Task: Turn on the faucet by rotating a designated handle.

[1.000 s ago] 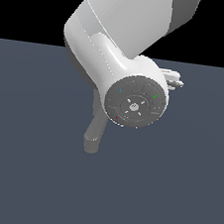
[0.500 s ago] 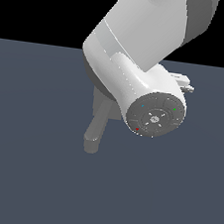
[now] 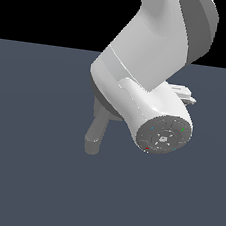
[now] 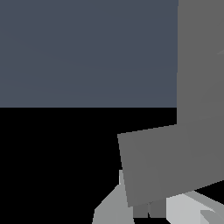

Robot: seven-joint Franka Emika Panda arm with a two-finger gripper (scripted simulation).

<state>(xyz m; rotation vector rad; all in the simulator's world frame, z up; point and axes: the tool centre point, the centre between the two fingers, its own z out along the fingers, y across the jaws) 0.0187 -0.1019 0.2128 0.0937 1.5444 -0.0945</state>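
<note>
**Wrist low over faucet, grip unconfirmed**

Faucet [image 3: 96,133] sits mid-floor, mostly behind my arm [image 3: 156,70]; only one grey bar pokes out toward the exterior view's left. Wrist view is partly filled by grey faucet slabs [image 4: 175,162], so I'm right on it. Can't tell whether my gripper is open or touching the handle.

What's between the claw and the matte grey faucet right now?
Nothing visible. In the wrist view the matte grey faucet has a flat face that overlaps the claw tips with no gap showing. In the exterior view the white robot arm hides that stretch.
</note>
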